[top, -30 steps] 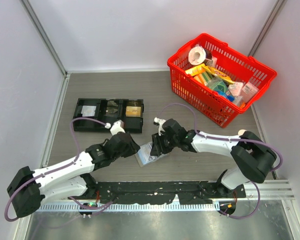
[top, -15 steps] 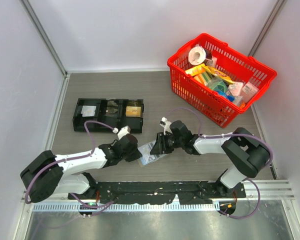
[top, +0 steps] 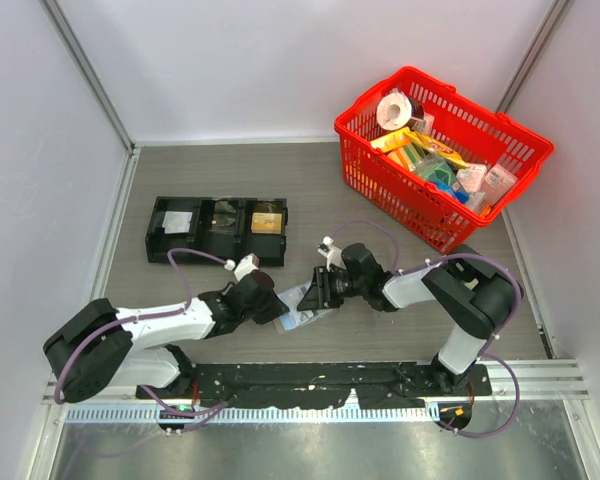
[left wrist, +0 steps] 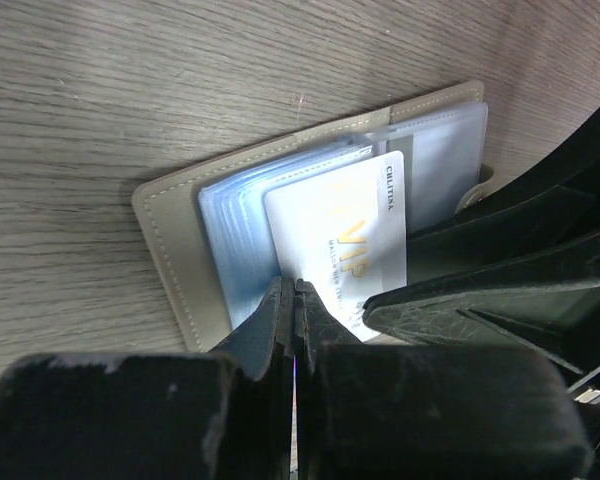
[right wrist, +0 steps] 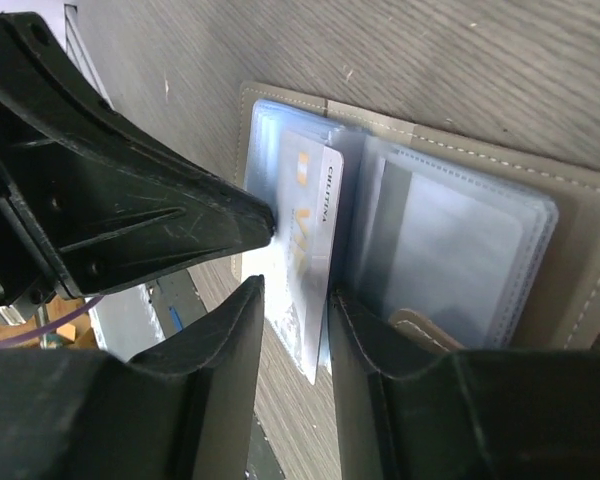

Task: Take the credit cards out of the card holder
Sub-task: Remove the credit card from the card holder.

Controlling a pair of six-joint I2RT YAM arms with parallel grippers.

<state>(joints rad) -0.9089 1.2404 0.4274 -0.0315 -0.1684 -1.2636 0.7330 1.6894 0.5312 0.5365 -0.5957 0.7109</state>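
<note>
The card holder [top: 300,318] lies open on the table between my two grippers, grey border [left wrist: 170,250] outside, pale blue clear pockets inside. A whitish credit card [left wrist: 350,230] with gold "VIP" lettering sticks partway out of a pocket. My left gripper [top: 275,308] is shut, its tips [left wrist: 295,287] resting at the card's left edge on the blue pocket. My right gripper [top: 315,293] is open, its jaws [right wrist: 292,295] straddling the card's free end, with the card close against the right finger [right wrist: 355,330]. Any other cards are hidden in the pockets.
A long black three-compartment tray [top: 217,230] sits at the left rear. A red basket [top: 380,165] full of groceries stands at the back right. White walls close the left, rear and right sides. The arm bases and a black rail run along the near edge.
My left gripper has come down and right onto the card holder. My right gripper has lowered slightly and stays at the holder's right side. The holder has barely shifted.
</note>
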